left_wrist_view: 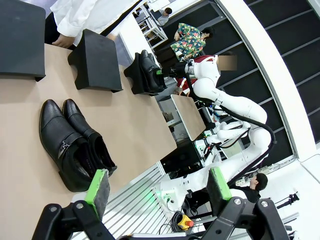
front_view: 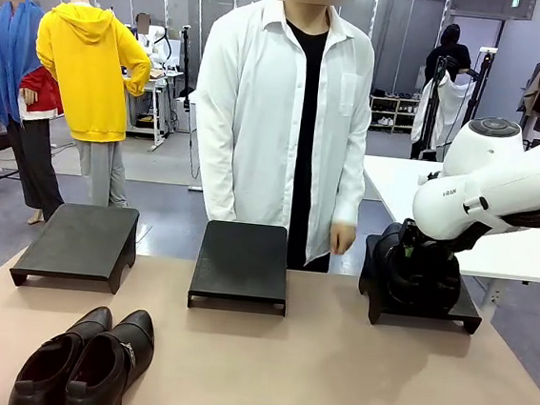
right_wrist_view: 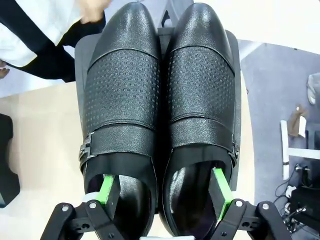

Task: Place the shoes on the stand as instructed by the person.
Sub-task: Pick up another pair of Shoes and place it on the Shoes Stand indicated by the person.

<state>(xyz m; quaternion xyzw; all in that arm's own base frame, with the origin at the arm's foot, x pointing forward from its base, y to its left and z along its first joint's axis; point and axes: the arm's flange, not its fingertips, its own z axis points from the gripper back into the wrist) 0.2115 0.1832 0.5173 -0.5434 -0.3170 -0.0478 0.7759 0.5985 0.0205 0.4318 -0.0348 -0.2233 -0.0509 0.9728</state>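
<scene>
A pair of black shoes (right_wrist_view: 127,100) with textured uppers and side buckles rests on the right-hand black stand (front_view: 469,322), toes toward the person (front_view: 259,115). My right gripper (right_wrist_view: 164,189) is open, with one green-padded finger (right_wrist_view: 106,189) down inside each shoe and the inner walls between them. In the front view the right gripper (front_view: 415,262) sits over that pair (front_view: 426,275). A second black pair with a metal buckle (front_view: 87,362) lies on the table at front left. My left gripper (left_wrist_view: 159,187) is open and empty, held back on the near side of that buckled pair (left_wrist_view: 75,145).
Two more black stands are bare: one at the left (front_view: 75,241) and one in the middle (front_view: 240,262), just before the person. The person's hand (front_view: 342,236) hangs near the right stand. A white table (front_view: 533,252) stands beyond the right arm.
</scene>
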